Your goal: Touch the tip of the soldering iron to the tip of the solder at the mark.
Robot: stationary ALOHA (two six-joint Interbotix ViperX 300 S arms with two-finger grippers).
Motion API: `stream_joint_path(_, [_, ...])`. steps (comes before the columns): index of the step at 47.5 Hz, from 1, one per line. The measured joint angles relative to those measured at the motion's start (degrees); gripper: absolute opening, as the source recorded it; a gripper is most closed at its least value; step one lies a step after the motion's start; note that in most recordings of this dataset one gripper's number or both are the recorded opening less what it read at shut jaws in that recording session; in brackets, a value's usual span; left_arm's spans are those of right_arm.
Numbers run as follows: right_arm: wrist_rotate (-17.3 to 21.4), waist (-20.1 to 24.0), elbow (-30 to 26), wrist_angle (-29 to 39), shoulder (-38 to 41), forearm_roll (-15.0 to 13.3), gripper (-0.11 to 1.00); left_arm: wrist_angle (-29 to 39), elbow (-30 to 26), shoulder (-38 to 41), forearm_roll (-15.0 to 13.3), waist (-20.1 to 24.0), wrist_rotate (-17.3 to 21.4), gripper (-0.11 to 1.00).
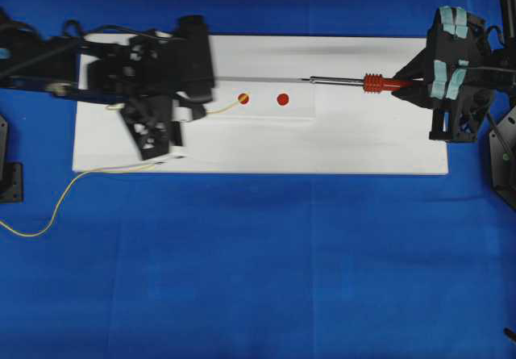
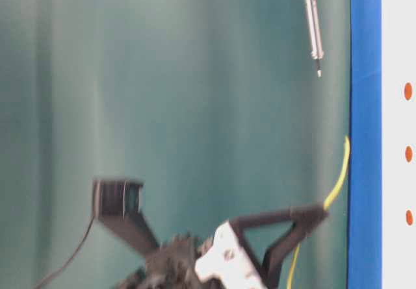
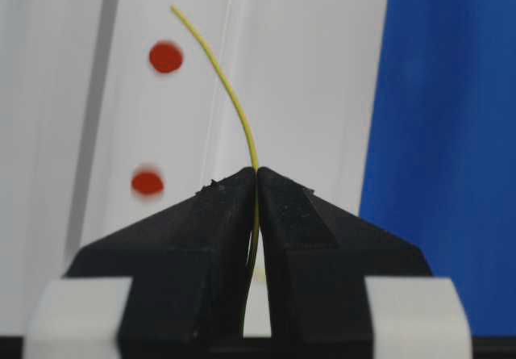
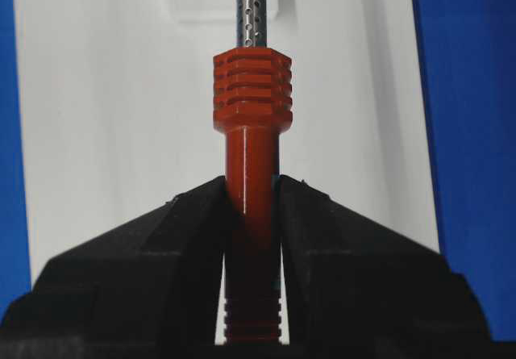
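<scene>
My left gripper [image 1: 201, 109] is shut on the thin yellow solder [image 1: 226, 106]. In the overhead view the solder's free end lies over the left red mark [image 1: 243, 98] on the white board [image 1: 339, 145]. The left wrist view shows the solder [image 3: 234, 101] pinched at my fingertips [image 3: 257, 173] and curving up past two red marks [image 3: 165, 56]. My right gripper [image 1: 411, 86] is shut on the soldering iron [image 1: 375, 83] by its red ribbed handle [image 4: 251, 93]. Its silver shaft points left, and its tip [image 1: 306, 79] stands right of the second red mark [image 1: 283, 99], apart from the solder.
The board lies on a blue cloth [image 1: 266, 270]. The solder's loose tail [image 1: 56, 210] trails off the board's front left corner onto the cloth. In the table-level view the iron's tip [image 2: 318, 73] hangs off the board, well apart from the solder [image 2: 338, 178].
</scene>
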Motion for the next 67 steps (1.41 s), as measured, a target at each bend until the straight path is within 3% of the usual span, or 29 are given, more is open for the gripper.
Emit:
stream_joint_path(11, [0.0, -0.62, 1.05, 0.0, 0.0, 0.0, 0.06, -0.09, -6.24, 9.05, 0.0, 0.09, 0.18, 0.01])
stream_joint_path(23, [0.0, -0.7, 1.76, 0.0, 0.09, 0.0, 0.06, -0.26, -8.44, 13.8, 0.0, 0.44, 0.18, 0.01])
stream_joint_path(46, [0.88, -0.79, 2.9, -1.93, 1.58, 0.0, 0.06, -0.53, -8.44, 14.59, 0.0, 1.32, 0.09, 0.01])
stream_joint_path(67, [1.14, -0.7, 0.44, -4.48, 10.81, 0.09, 0.06, -0.44, -8.44, 14.59, -0.09, 1.32, 0.09, 0.01])
